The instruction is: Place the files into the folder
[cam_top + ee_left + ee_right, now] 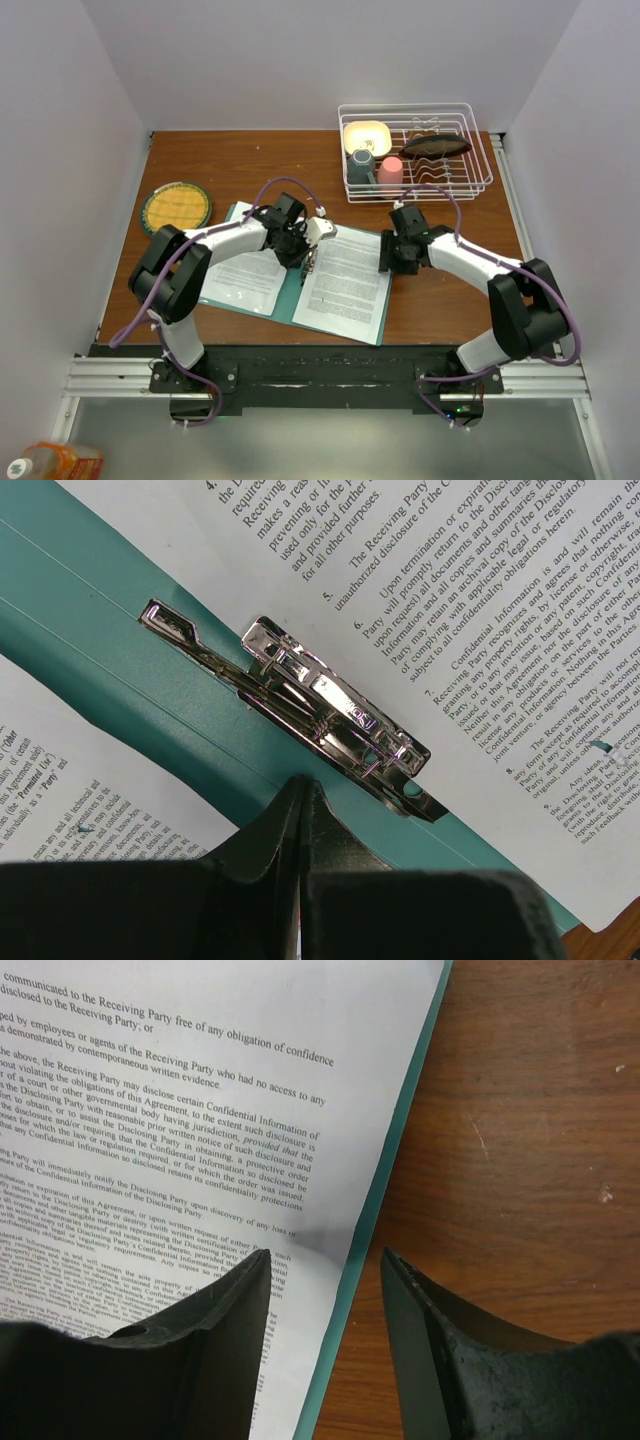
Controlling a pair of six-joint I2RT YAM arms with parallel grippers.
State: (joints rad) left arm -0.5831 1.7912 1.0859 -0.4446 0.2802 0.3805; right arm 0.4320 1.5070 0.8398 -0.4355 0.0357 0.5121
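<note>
Files (345, 285) lie on both leaves of the open folder (288, 296).
Left gripper (303, 786) is clenched empty over the folder's crease, near its metal clip (330, 710); right gripper (325, 1260) is released, straddling the folder's right edge.

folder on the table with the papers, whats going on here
Two robot arms are filing printed sheets into a teal folder that lies open on the wooden table, with paper on both leaves. The left gripper is shut, its tip right by the metal clip at the folder's crease. The right gripper is open over the folder's right edge, one finger above paper, one above wood, holding nothing.
</note>
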